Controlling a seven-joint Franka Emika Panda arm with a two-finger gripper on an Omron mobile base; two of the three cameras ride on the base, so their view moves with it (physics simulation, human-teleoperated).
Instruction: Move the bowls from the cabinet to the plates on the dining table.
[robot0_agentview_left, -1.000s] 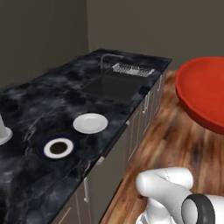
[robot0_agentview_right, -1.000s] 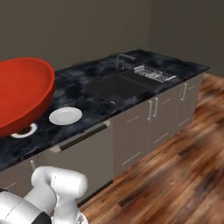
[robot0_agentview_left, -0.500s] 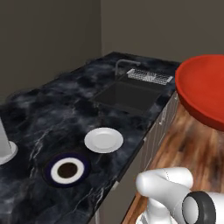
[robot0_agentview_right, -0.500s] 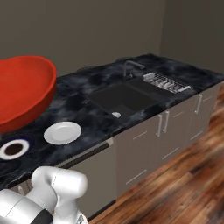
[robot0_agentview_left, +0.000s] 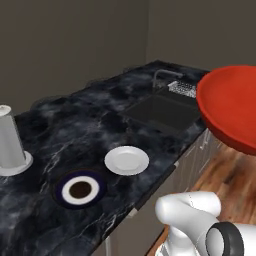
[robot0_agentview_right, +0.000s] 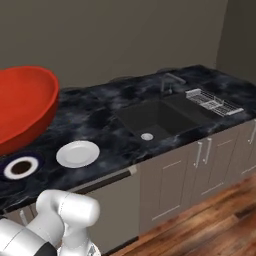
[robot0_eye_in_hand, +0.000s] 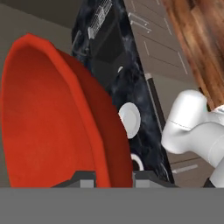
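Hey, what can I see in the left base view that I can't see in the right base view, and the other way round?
The left base view adds a tall white cylinder on a round base, standing at the left end of the black white-veined marble top. The right base view adds the pale round drain in the sink floor. Both share the glossy red bowl held up off the top, the plain white round plate, the white-ringed round dish with a brown centre, the dark sink basin and the wire rack.

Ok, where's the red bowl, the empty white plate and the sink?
Red bowl (robot0_agentview_left: 230, 105), left base view, inside wall.
Plate (robot0_agentview_left: 127, 160), left base view, middle.
Sink (robot0_agentview_right: 155, 117), right base view, basin floor.
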